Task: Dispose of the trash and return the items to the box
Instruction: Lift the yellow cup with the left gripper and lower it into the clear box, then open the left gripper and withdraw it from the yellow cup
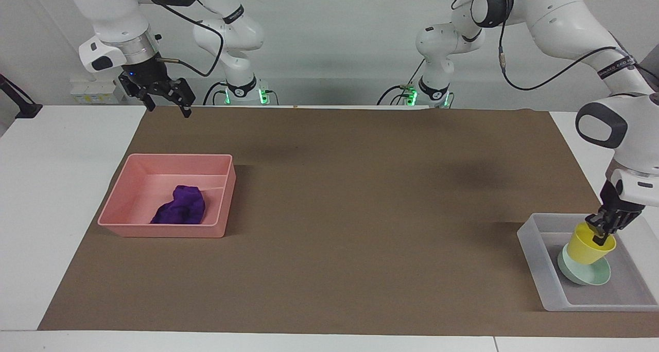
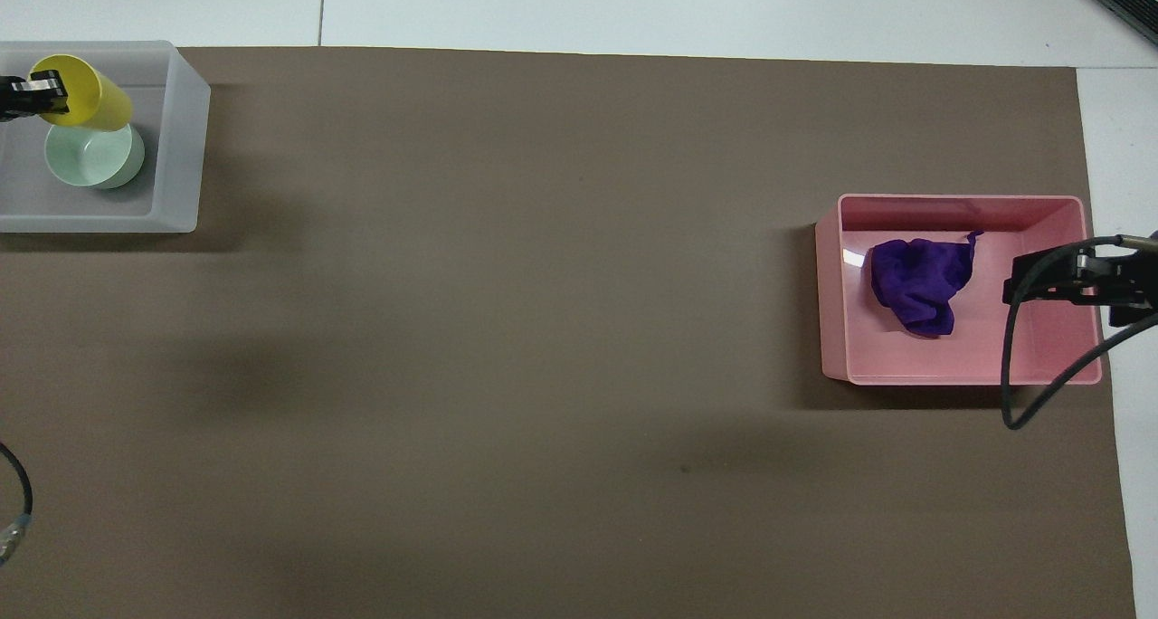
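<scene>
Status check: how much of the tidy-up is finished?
Done: purple cloth lies in the pink tub; green bowl sits in the clear tray. In hand: left gripper holds the yellow cup over the tray. Left: release it. Right gripper waits, open.

Bright, even overhead light; soft shadows; sharp focus

Yellow cup point(image 1: 590, 245), mint bowl point(image 1: 587, 276), purple wad point(image 1: 180, 206) (pink tub point(image 1: 126, 197)).
</scene>
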